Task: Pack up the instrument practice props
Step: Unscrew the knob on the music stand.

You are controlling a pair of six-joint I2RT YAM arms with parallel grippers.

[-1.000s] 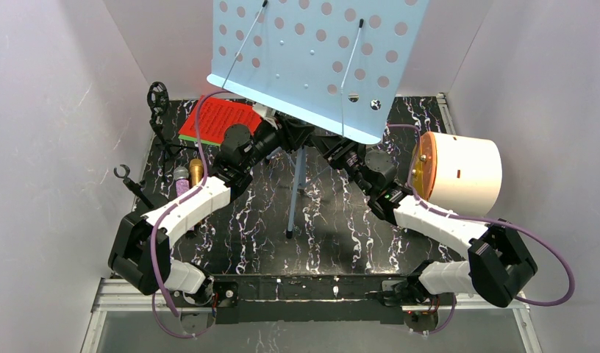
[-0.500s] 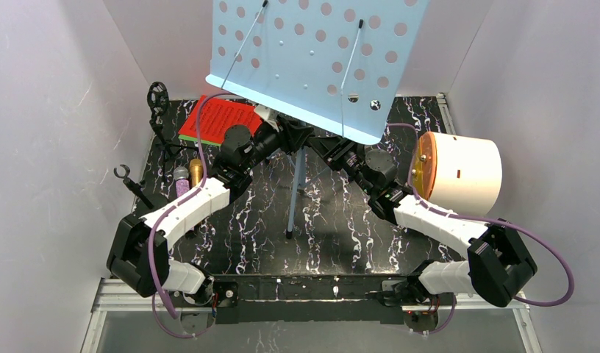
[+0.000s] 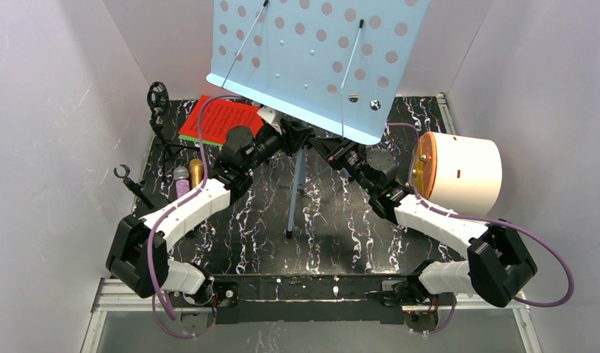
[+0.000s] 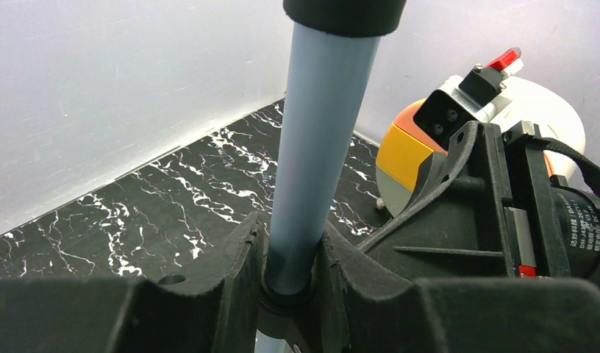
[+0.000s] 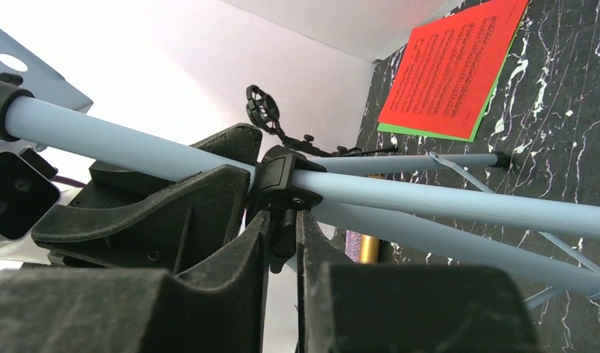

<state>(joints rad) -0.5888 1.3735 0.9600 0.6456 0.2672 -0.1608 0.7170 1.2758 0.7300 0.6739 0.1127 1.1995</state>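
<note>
the purple glitter microphone [image 3: 181, 179] and gold microphone [image 3: 196, 171] lie side by side at the table's [image 3: 341, 220] left edge, with the score sheets [image 3: 222, 120] behind them. the left gripper [image 4: 290, 257] is clamped around the pole of the music rack [image 3: 312, 59], which stands mid-table. the right gripper [image 5: 282, 232] pinches the black clamp [image 5: 281, 184] where the rack's legs meet.

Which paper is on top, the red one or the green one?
The red score sheet is on top; the green score sheet only peeks out underneath.
</note>
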